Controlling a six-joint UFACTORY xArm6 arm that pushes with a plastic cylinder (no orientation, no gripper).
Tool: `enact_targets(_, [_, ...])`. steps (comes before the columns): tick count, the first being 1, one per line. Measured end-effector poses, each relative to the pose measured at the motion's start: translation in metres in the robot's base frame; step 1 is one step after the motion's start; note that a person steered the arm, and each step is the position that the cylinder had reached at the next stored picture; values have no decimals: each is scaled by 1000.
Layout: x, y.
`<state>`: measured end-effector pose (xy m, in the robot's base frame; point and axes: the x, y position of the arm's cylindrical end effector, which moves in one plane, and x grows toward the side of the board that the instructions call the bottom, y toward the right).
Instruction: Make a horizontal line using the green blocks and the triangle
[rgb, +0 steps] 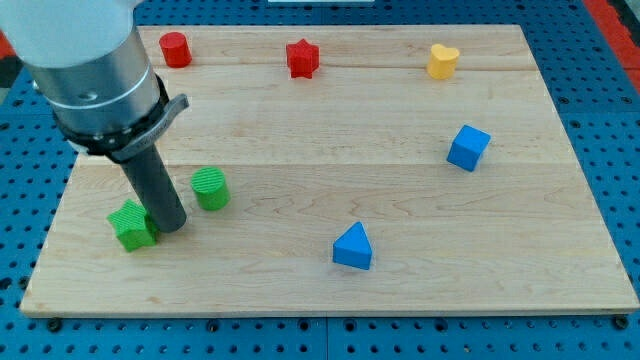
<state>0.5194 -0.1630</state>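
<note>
A green star-shaped block lies near the view's lower left of the wooden board. A green round ridged block sits just to its upper right. A blue triangle block lies at the view's lower middle. My tip rests on the board against the green star's right side, just below and left of the green round block.
A red cylinder and a red star sit along the view's top. A yellow heart-shaped block is at the top right. A blue cube is at the right. The arm's grey body covers the board's upper left corner.
</note>
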Motion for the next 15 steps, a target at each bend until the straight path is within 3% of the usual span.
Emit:
enact_targets(2, [-31, 62])
enact_targets(4, [-48, 34])
enact_targets(5, [-68, 52])
enact_targets(6, [-92, 120])
enact_targets(8, [-68, 215])
enact_targets(10, [-70, 172])
enact_targets(11, [-51, 203])
enact_targets(13, [-31, 170])
enact_targets(14, [-8, 187])
enact_targets(15, [-8, 280])
